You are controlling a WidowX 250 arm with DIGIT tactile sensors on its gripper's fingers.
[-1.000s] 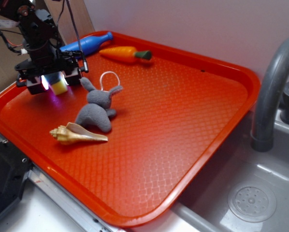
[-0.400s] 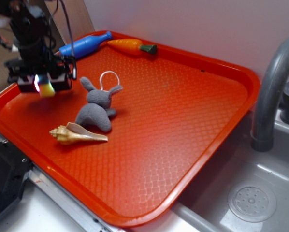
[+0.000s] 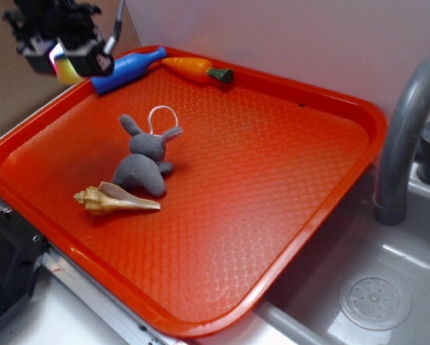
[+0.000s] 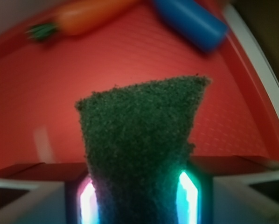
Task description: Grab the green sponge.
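I see the gripper (image 3: 65,63) clamped on the green sponge (image 4: 142,144), held in the air above the far left corner of the orange tray (image 3: 323,215); from the wrist view the dark scouring face fills the space between the lit pads. On the tray lie a blue bottle (image 3: 129,68) and an orange toy carrot (image 3: 197,70) along the far edge, a grey plush rabbit (image 3: 143,162) left of centre, and a shell (image 3: 114,201) just near of it. To the right sits a grey sink (image 3: 387,287) with a curved faucet (image 3: 402,129)
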